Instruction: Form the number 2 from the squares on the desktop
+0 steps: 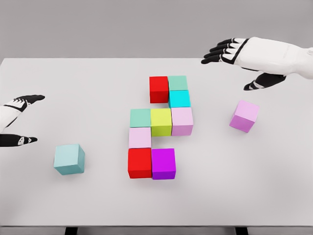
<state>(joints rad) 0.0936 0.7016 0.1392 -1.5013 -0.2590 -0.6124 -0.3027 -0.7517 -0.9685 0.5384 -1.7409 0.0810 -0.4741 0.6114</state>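
Nine cubes sit packed together mid-table in a partial 2, with two more lying loose

On the white table [274, 186] the top row is a red cube [159, 89] touching a green cube [178, 82], with a cyan cube [179, 99] below the green; the middle row runs teal cube [140, 118], yellow-green cube [161, 122], pale pink cube [182, 121]; a light pink cube [140, 137] leads down to a second red cube [140, 162] beside a magenta cube [163, 163]. A violet cube [244, 116] lies apart on the right (tilted), a light blue cube [69, 159] apart at lower left. The right hand [244, 61] hovers spread above the far right, holding nothing; the left hand [17, 120], fingers spread, hangs at the left edge
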